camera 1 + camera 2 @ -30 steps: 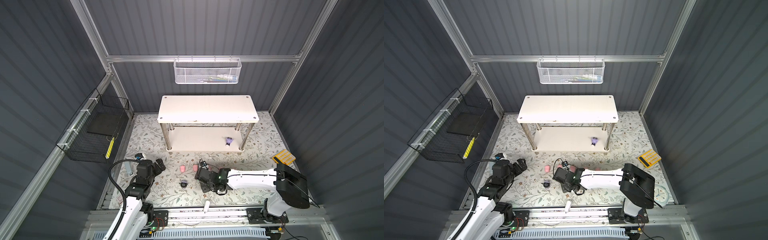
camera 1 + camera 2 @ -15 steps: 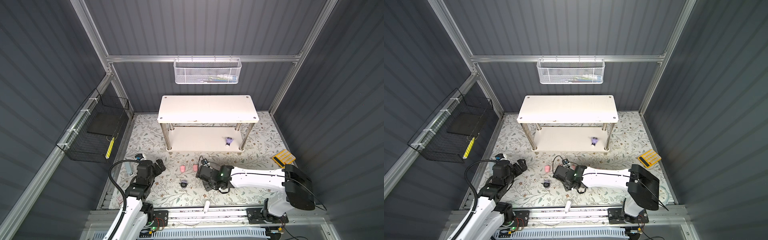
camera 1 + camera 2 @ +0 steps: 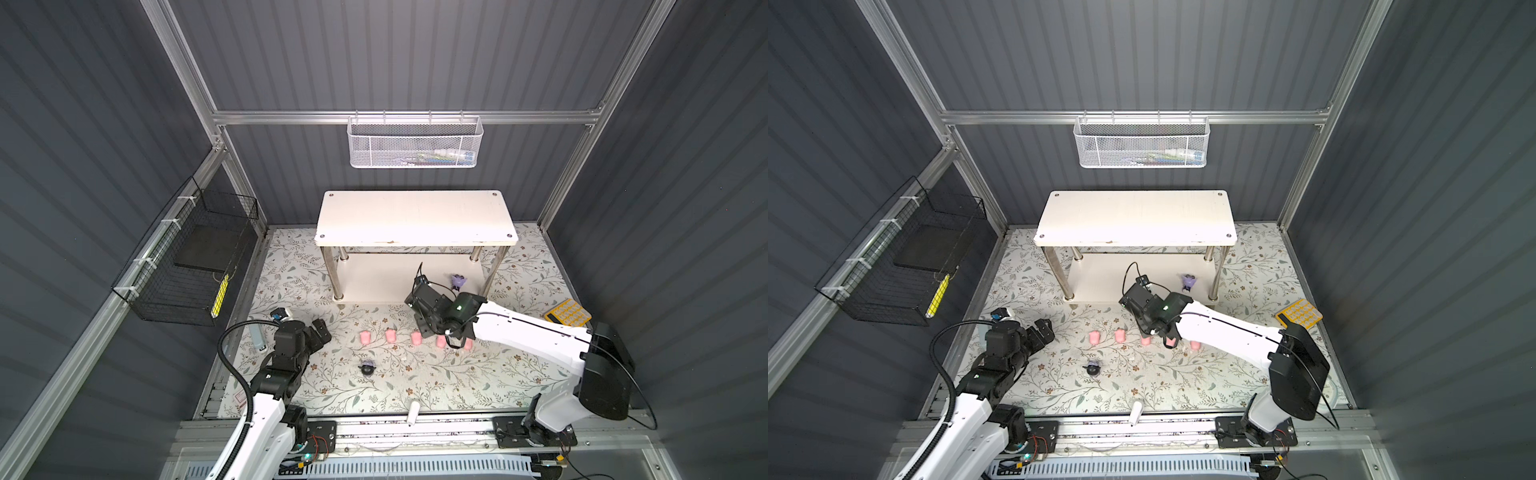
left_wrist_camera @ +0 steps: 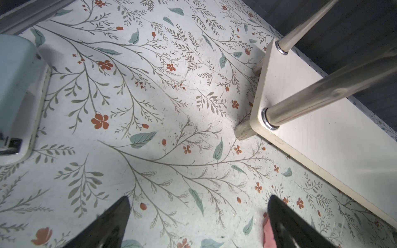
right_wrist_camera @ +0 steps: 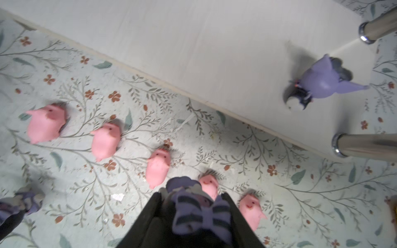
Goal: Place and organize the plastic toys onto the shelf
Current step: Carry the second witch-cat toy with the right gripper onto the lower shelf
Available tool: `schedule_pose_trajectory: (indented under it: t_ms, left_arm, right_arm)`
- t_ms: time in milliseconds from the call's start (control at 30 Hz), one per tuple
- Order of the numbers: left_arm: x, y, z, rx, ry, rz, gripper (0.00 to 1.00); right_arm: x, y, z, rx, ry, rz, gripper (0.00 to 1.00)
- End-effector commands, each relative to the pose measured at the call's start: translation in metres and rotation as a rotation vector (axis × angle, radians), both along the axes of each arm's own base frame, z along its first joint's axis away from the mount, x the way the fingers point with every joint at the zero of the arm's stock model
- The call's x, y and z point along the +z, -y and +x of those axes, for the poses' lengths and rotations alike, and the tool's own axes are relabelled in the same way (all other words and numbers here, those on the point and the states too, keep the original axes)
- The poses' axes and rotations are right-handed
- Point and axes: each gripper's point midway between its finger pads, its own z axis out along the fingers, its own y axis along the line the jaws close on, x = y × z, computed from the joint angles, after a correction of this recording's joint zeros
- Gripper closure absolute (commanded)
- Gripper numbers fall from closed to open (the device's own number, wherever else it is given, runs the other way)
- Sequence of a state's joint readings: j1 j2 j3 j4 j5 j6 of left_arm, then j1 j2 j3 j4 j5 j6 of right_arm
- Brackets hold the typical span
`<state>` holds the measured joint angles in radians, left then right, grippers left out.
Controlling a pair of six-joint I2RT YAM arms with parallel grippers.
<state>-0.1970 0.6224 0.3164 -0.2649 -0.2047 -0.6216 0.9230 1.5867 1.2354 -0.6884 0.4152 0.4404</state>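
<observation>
Right end effector (image 5: 193,201): jaws closed narrowly on a striped purple toy (image 5: 193,212), which sits between the fingers. The wrist view shows the grip directly. It is held above the tabletop (image 3: 415,386), over a row of pink toys and in front of the shelf (image 3: 415,216).

Left end effector (image 4: 199,223): jaws spread wide, nothing between them. It hangs over bare tabletop, near the left front post of the shelf.

Toy positions:
- Five pink toys (image 3: 416,339) stand in a line on the tabletop, in front of the shelf and clear of it. My right arm partly covers the right end of this line in both top views.
- A second purple toy (image 3: 457,281) is on the shelf's lower board (image 5: 214,53), near its right front post.
- A third purple toy (image 3: 367,368) lies on the tabletop, nearer my base than the pink line.

The shelf's top board carries nothing.
</observation>
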Motion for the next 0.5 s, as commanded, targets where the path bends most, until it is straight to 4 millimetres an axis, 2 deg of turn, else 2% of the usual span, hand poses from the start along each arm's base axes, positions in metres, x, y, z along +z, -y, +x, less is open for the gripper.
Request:
schedule_pose_trajectory:
  t_ms: [0,167,467]
  left_arm:
    - [0.001,0.001,0.002,-0.011,0.008,0.011,0.00]
    - [0.000,0.001,0.001,-0.012,0.002,0.013,0.00]
    - [-0.002,0.001,0.000,-0.012,-0.002,0.014,0.00]
  right_arm:
    - [0.014,0.001,0.031,0.020,0.072,-0.040,0.61]
    - [0.013,0.003,0.056,0.024,0.092,-0.059,0.62]
    - [0.002,-0.010,0.078,0.081,0.114,-0.041,0.62]
